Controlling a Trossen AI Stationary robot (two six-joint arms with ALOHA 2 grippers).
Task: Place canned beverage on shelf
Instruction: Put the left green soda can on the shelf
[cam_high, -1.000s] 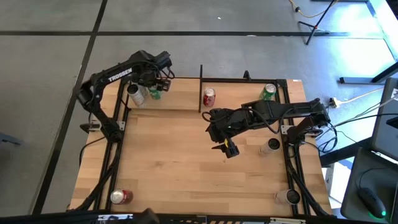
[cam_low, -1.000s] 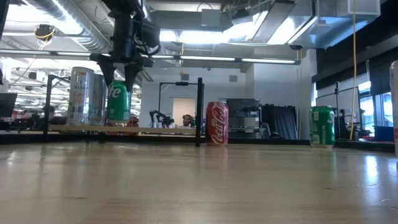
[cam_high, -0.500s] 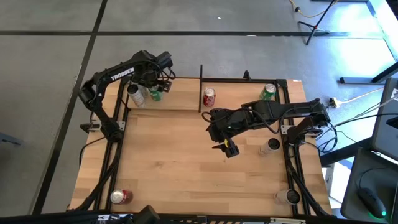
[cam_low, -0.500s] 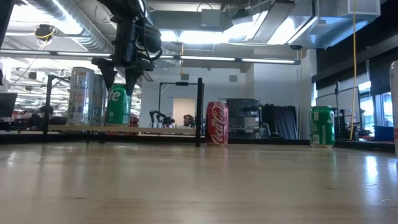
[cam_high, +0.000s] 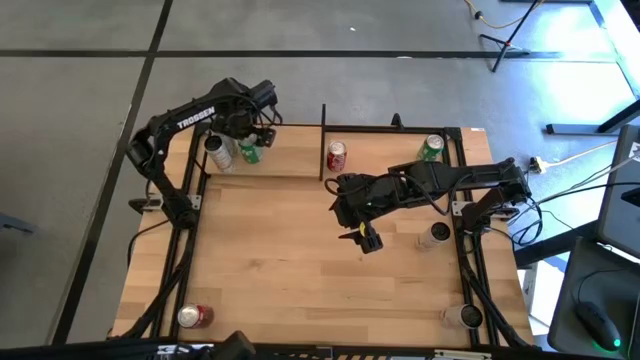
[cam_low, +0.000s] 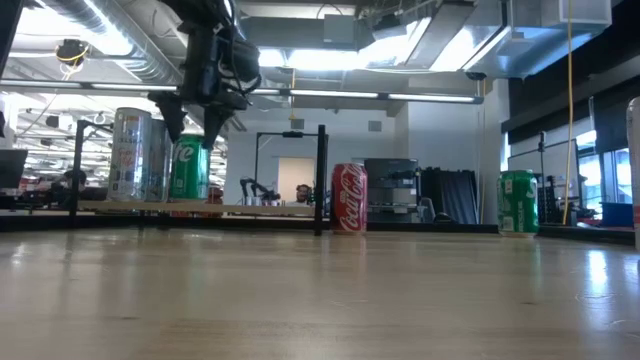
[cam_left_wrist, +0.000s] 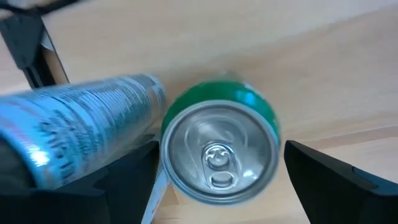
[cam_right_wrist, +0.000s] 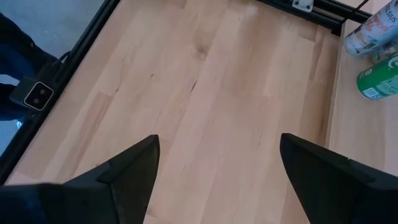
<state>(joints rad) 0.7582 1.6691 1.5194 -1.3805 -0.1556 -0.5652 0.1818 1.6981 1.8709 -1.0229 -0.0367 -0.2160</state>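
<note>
A green can (cam_high: 250, 152) stands upright on its base on the shelf (cam_high: 285, 165), a light-wood board at the table's far left. A taller silver can (cam_high: 220, 152) stands close beside it. My left gripper (cam_low: 192, 128) hangs open just over the green can (cam_low: 188, 172), fingers pointing down. In the left wrist view its fingers stand on either side of the can's silver top (cam_left_wrist: 217, 155) with small gaps. My right gripper (cam_high: 362, 236) is open and empty above the middle of the table.
A red cola can (cam_high: 337, 155) and a black post (cam_high: 322, 140) stand right of the shelf. A second green can (cam_high: 431, 148) stands at the far right. Silver cans (cam_high: 438, 235) (cam_high: 468, 316) stand by the right edge, and a red can (cam_high: 193, 316) at the near left.
The green can has come down a little onto the shelf board beside the silver can. My left gripper's fingers, which were closer together, now stand wider apart.
</note>
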